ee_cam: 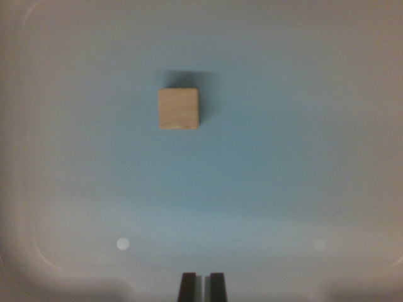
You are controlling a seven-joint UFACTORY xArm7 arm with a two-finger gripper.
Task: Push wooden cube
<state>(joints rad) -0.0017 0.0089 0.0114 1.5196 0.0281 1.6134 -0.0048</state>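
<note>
No legible text, labels, brands or numbers in the wrist view. Wooden cube [178,108] faces are plain; blue surface [283,157] carries no markings.

The wooden cube [178,108] is pale tan with faint, slightly darker grain streaks. It sits on a plain light blue tray [283,176] whose rim fades to greyish beige. Two pale round spots mark the tray's lower part. The pincer [202,287] tips are black.
</note>
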